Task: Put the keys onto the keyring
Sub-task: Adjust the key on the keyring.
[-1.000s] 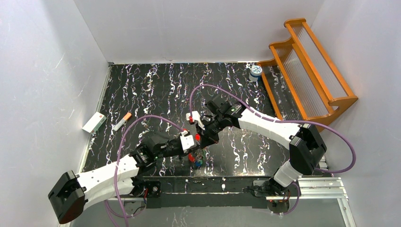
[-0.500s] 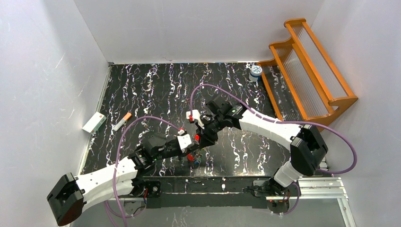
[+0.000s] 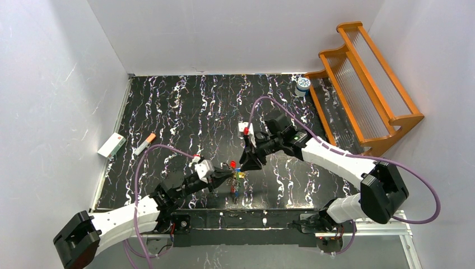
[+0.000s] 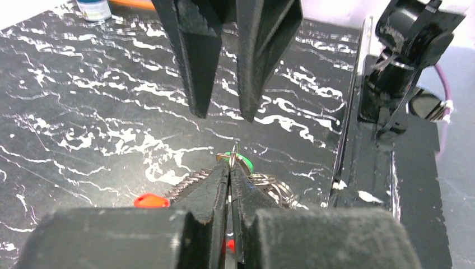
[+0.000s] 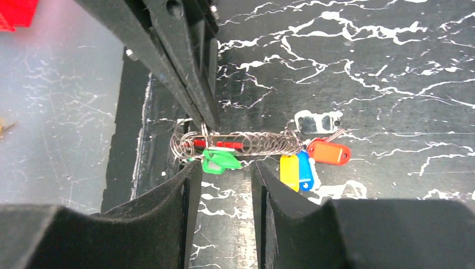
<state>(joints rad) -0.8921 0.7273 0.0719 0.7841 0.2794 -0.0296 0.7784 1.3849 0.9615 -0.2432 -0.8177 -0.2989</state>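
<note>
The keyring (image 5: pixel 246 143) is pinched at its wire loop by the left end effector (image 4: pixel 230 168), whose jaws are pressed together on it, near the front edge of the desk (image 3: pixel 185 112). Green, yellow, blue and red keys (image 5: pixel 303 168) are strung on it. Just beyond, the right end effector (image 5: pixel 223 171) is seen partly open, gripping nothing, with its tips beside the green key.
</note>
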